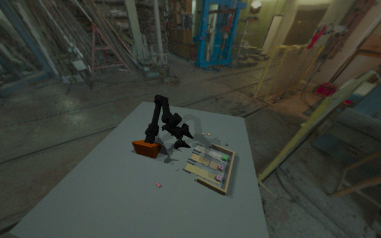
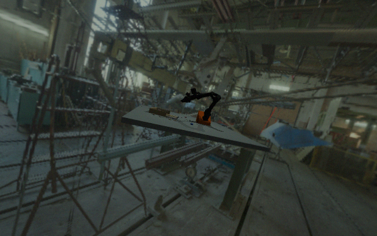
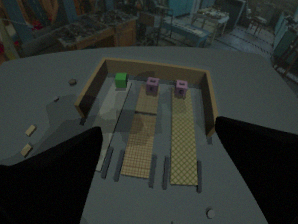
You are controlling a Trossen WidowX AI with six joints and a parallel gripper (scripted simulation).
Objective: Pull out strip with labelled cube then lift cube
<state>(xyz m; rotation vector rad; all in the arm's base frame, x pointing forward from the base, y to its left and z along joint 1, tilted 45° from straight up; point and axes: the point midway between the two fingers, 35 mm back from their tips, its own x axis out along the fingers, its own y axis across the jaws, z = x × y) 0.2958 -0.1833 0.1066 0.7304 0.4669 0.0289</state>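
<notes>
My gripper (image 1: 191, 142) (image 2: 181, 101) (image 3: 160, 128) is open and empty, above the table short of the strips' near ends. In the wrist view, the right strip (image 1: 201, 172) (image 3: 183, 145) is yellow, diamond-patterned and unbroken; a pink cube (image 1: 218, 177) (image 3: 181, 88) with a dark mark stands at its far end. The middle strip (image 1: 199, 159) (image 3: 140, 145) is tan and split crosswise; another dark-marked pink cube (image 1: 220, 167) (image 3: 152, 85) stands on its far piece. The left strip (image 3: 111, 112) is pale and looks whole, with a plain green cube (image 1: 224, 158) (image 3: 121, 80) at its far end.
A low wooden wall (image 1: 232, 162) (image 3: 155, 67) encloses the far end and both sides. Short dark rails flank the strips' near ends. Two cream blocks (image 3: 31, 130) lie left of the wall. A pinkish block (image 1: 158, 184) and a small pale disc (image 1: 176, 169) (image 3: 210, 213) lie on the table.
</notes>
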